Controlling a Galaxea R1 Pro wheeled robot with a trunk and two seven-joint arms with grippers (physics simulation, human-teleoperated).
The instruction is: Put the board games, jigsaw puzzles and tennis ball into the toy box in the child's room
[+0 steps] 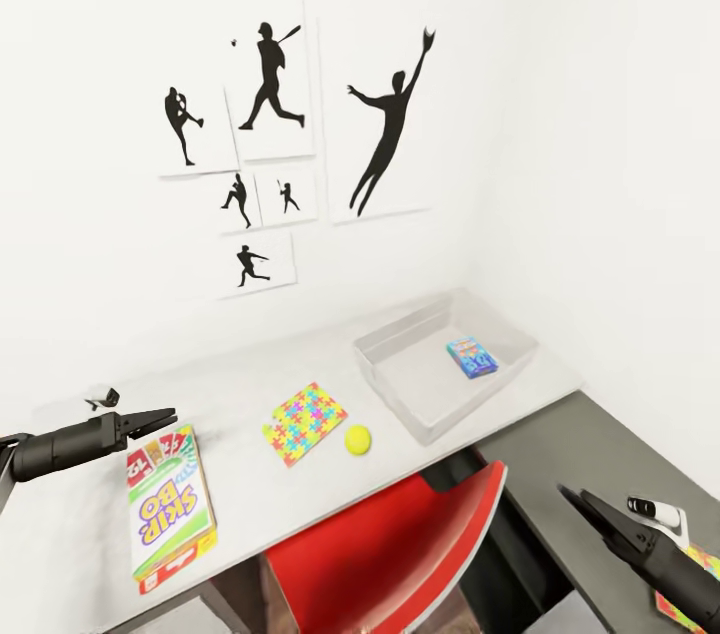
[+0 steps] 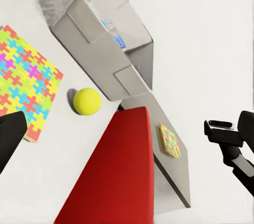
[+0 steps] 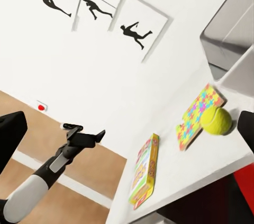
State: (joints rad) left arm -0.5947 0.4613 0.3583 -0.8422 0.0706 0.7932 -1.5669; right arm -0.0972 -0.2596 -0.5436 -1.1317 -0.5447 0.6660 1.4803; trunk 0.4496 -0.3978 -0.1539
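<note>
On white table, yellow-green tennis ball (image 1: 357, 439)

- The only thing you can actually read is "SKIP BO" in big yellow letters on the board game box (image 1: 171, 508) lying flat on the white table (image 1: 250, 384), head view. The lettering runs across the width of the lid.
- Same box has little card graphics at the top end with digits on them; one looks like a "12", the others are too small to make out.
- The small blue box (image 1: 471, 357) in the toy box (image 1: 400, 384) has some print on it, but it's just a blur.
</note>
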